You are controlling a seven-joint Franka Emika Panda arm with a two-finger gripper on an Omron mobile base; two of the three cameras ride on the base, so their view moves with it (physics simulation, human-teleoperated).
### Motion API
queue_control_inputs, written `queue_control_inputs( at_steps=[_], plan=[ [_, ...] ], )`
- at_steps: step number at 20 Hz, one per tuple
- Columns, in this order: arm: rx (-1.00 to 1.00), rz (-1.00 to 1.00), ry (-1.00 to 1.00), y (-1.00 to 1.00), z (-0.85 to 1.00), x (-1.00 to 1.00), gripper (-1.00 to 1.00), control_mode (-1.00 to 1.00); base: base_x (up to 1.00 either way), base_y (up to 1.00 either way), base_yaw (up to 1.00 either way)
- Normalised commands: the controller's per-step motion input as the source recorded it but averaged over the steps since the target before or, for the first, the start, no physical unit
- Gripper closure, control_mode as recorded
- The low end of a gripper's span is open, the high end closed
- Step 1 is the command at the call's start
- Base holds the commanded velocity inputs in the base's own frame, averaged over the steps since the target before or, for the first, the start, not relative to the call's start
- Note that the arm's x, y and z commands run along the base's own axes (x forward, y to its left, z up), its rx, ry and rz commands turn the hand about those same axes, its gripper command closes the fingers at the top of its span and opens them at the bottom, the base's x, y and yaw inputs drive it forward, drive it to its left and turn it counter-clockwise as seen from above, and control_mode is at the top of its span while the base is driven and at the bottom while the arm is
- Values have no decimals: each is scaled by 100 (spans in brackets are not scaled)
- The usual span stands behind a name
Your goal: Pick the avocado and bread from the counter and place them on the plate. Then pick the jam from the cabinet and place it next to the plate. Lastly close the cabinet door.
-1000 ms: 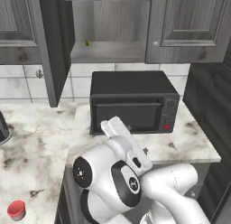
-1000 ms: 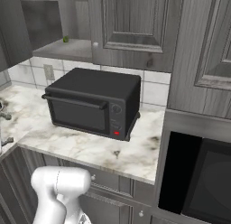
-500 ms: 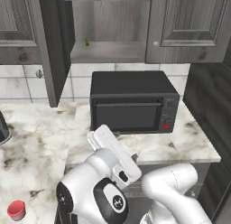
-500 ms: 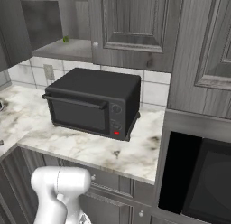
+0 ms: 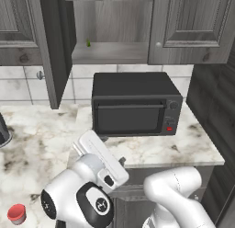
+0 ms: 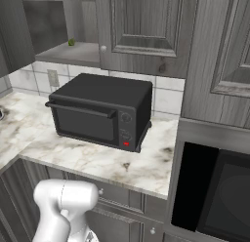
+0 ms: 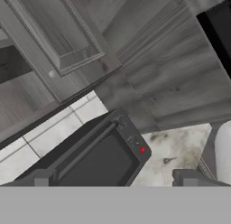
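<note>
Arm swung lower and leftward since the earlier frames. Gripper (image 7: 113, 178): jaws wide apart, empty, facing the microwave (image 5: 133, 103). Jam (image 5: 17, 213): on the counter (image 5: 27, 130), well left of the microwave. Cabinet door (image 5: 50, 43): ajar above-left of the microwave; risk: elbow clipping it while reaching.

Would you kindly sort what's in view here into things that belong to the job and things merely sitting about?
Belonging to the job:
- jam, on the counter
- cabinet, with its cabinet door swung open
- gripper, open

Just sitting about:
- black microwave
- small green item on the cabinet shelf
</note>
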Motion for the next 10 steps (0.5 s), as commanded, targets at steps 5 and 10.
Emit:
queue_control_inputs(
  at_steps=[5, 10],
  plan=[
    [-3, 0, 0, 34, 0, 30, -100, -100, 0, 0, 0],
    [-6, 0, 0, 32, -1, 29, -100, -100, 0, 0, 0]
  ],
)
